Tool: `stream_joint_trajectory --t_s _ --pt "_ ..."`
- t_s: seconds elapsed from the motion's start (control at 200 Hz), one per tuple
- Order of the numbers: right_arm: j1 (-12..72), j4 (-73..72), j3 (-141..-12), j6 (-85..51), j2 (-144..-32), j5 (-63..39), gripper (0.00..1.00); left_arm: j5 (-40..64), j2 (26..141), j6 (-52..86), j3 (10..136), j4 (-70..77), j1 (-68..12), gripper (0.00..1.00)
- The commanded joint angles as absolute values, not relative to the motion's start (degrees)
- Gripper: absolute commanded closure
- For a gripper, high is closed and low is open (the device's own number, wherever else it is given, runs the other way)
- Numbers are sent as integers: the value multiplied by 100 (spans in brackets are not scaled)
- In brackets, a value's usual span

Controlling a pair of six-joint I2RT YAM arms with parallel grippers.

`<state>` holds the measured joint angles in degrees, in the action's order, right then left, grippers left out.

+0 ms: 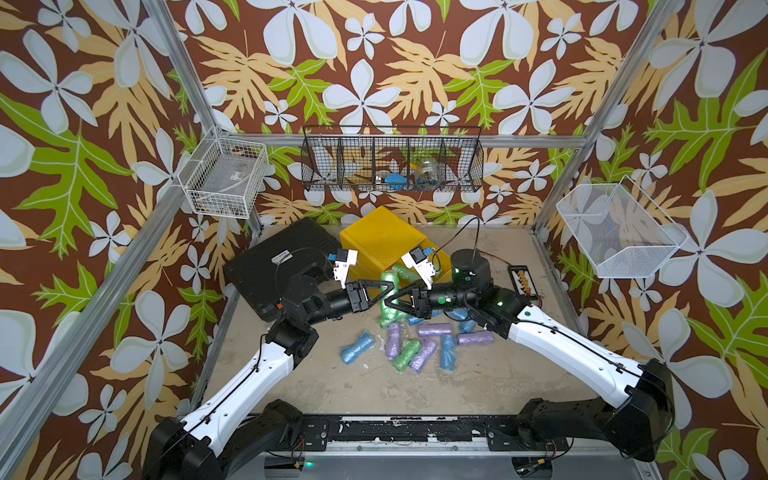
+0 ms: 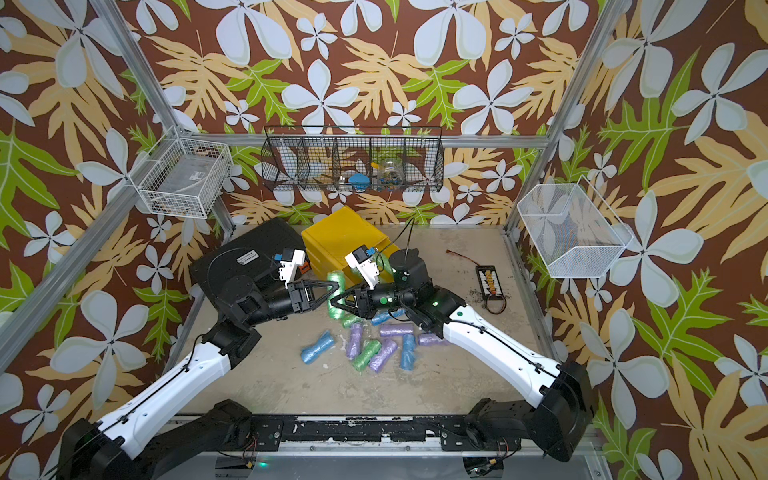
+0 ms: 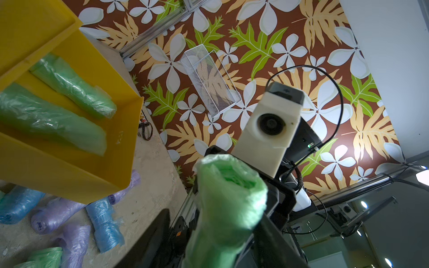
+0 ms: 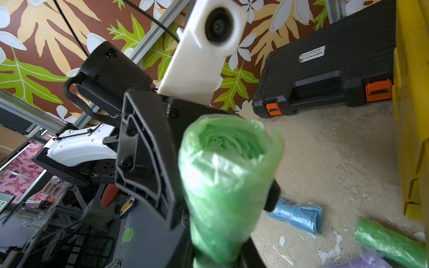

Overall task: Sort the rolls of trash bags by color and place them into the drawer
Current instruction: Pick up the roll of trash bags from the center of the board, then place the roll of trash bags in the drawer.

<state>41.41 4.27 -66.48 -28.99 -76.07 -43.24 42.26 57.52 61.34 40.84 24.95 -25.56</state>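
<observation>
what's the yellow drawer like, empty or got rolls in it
Not empty: two green rolls lie inside the yellow drawer, seen in the left wrist view.

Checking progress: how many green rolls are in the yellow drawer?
2: one green roll and a second green roll lie side by side inside the drawer; more may be hidden.

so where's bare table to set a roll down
Bare table runs along the front rail, in front of the lone blue roll. Another patch, crossed by a thin cord, lies between the yellow drawer unit and the abacus. Crowded: the roll pile.
</observation>
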Motion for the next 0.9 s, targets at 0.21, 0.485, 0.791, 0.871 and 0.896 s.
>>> stream_joint_trajectory --t_s 0.21,0.485,0.791,0.871,0.896 --pt "3890 2204 -7807 -1226 -7908 -2357 79 2330 5596 4942 4709 -274 -2417 33" --pt "3801 3045 -8962 233 -8779 -78 78 2567 5327 5190 3852 114 -2408 37" --pt "3804 3639 -9132 677 -9390 -2 77 2581 4966 5202 3395 53 -2408 38" --pt "3801 3639 -8991 659 -9353 -120 74 2577 4974 5182 3350 44 -2413 38" --pt "3803 3654 -8960 657 -9360 -155 74 2581 4987 5177 3344 44 -2409 38"
